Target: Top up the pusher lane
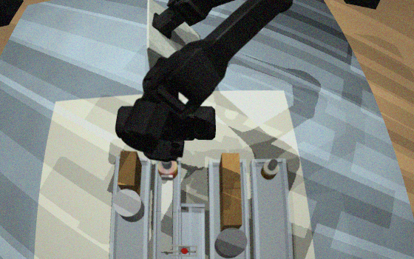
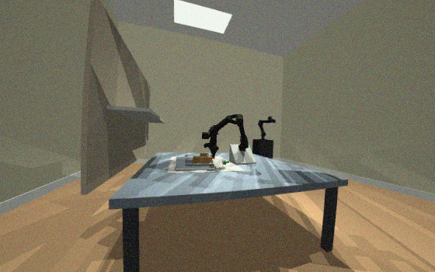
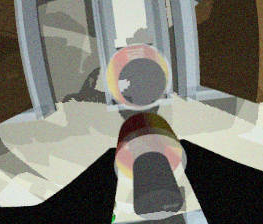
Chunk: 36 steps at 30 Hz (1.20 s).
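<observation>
My gripper [image 3: 147, 149] is shut on the loose jar [image 3: 149, 136], which has a dark grey lid and a red and yellow body. It holds this jar just outside the front of the sprung lane [image 3: 100, 50]. In the top view the arm hides the fingers and the held jar. The matching jar [image 1: 167, 169] [image 3: 141, 82] stands at the lane's front end, by the low front stop. A pale pusher bar [image 1: 166, 194] [image 3: 130, 22] runs behind it. Whether the held jar touches anything cannot be told.
Neighbouring lanes hold brown boxes [image 1: 129, 170] [image 1: 231, 192], grey round items [image 1: 127, 202] [image 1: 231, 242] and a small jar [image 1: 270, 169]. A red knob [image 1: 184, 251] is beside the sprung lane. A green-lidded item [image 2: 225, 162] lies on the pale mat. A wedge-shaped block [image 2: 237, 155] stands by the arm's base.
</observation>
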Each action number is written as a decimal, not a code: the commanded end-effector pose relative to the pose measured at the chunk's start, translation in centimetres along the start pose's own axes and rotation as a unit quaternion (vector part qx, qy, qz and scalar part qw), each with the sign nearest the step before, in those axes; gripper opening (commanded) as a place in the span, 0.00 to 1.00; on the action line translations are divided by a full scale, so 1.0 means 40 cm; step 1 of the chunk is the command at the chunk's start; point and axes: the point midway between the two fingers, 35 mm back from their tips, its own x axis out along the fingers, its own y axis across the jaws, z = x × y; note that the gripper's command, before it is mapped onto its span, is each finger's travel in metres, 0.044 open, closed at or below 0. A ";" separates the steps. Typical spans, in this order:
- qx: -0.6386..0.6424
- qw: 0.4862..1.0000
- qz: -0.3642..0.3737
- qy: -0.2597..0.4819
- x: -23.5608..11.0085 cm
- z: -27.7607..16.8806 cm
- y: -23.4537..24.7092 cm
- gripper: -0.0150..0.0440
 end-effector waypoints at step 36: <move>0.001 1.000 0.002 -0.002 0.001 0.042 0.002 0.25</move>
